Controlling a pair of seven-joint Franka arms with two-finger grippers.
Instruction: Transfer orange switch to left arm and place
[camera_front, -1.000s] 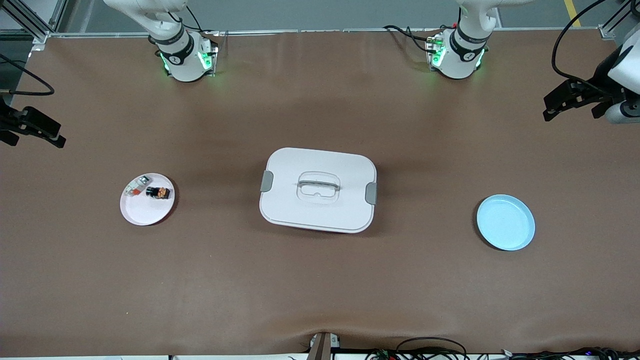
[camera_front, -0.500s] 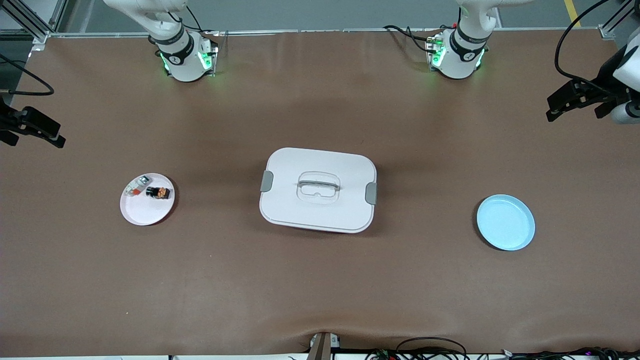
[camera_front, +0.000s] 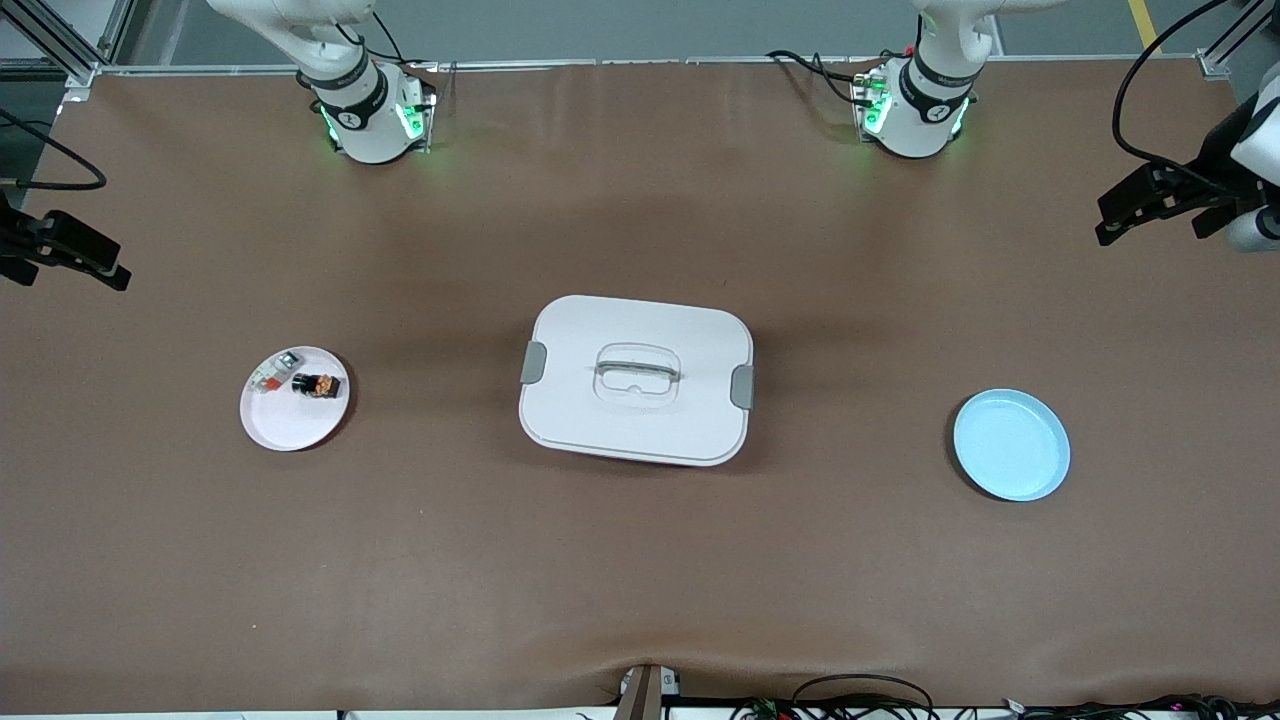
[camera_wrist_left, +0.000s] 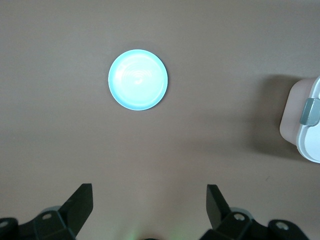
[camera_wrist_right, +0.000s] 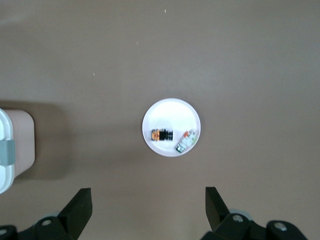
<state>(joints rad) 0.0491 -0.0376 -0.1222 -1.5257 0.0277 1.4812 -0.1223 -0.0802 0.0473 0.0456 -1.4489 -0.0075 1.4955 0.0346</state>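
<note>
Lying on small white round plate, tiny black orange-faced switch, well apart from right gripper; both grippers, left gripper included, spread wide, empty.

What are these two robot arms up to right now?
Nothing is being handled yet. The orange switch lies on a white plate toward the right arm's end, the white box sits mid-table, and a blue plate lies toward the left arm's end. The right gripper and left gripper hang open over the table's ends.

No text, label, brand, number or sign is legible on anything here.
</note>
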